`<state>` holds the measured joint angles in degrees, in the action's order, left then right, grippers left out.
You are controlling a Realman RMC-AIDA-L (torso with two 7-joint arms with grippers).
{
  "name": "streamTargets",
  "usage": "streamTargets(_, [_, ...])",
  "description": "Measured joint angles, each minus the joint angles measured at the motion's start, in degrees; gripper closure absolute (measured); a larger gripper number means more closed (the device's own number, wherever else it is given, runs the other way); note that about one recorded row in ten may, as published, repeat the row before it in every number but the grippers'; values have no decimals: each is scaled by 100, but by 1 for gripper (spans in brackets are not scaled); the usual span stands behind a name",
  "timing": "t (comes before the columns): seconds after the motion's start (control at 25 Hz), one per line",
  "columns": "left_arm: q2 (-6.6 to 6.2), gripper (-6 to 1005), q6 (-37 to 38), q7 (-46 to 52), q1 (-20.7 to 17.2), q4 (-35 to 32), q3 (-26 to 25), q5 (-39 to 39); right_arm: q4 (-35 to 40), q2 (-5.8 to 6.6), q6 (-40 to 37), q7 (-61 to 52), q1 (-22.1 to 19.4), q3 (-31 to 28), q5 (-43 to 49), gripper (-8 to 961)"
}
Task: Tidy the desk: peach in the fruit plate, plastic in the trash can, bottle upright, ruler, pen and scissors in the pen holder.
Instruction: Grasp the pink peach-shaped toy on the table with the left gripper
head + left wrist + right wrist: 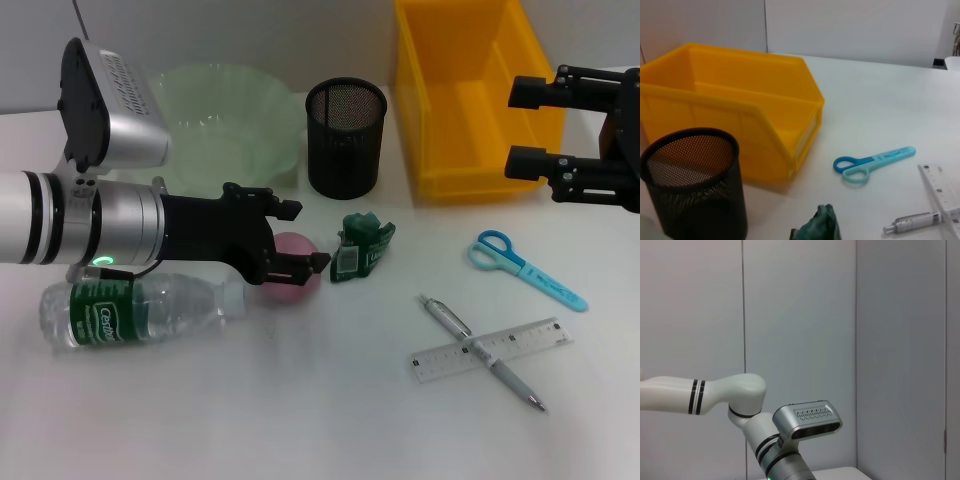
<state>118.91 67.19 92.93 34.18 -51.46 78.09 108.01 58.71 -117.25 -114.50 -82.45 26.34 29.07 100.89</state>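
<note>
My left gripper (300, 236) is open, its fingers above the pink peach (296, 282) on the table. The clear bottle (130, 311) with a green label lies on its side just below that arm. Crumpled green plastic (362, 245) (817, 226) sits right of the peach. Blue scissors (525, 265) (872, 162) lie to the right. A silver pen (482, 353) (914, 222) lies crossed with the clear ruler (492, 349) (940, 192). The black mesh pen holder (345, 137) (695, 185) and the pale green fruit plate (225, 125) stand at the back. My right gripper (528, 127) hangs open at the far right.
The yellow bin (470, 95) (730, 112) that serves as the trash can stands at the back right, beside the pen holder. In the right wrist view only my left arm (765, 440) and a grey wall show.
</note>
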Motion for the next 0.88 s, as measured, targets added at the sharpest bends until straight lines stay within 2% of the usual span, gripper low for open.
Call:
streamTargets(0.36, [-3, 277, -405, 124, 25, 133, 308, 356, 3, 6, -2, -74, 62, 12, 11, 254])
streamTargets(0.72, [6, 283, -698, 134, 27, 163, 407, 369, 3, 8, -3, -85, 141, 12, 115, 254])
streamTargets(0.88, [9, 286, -887, 138, 47, 234, 621, 374, 1, 0, 1, -86, 169, 10, 157, 255])
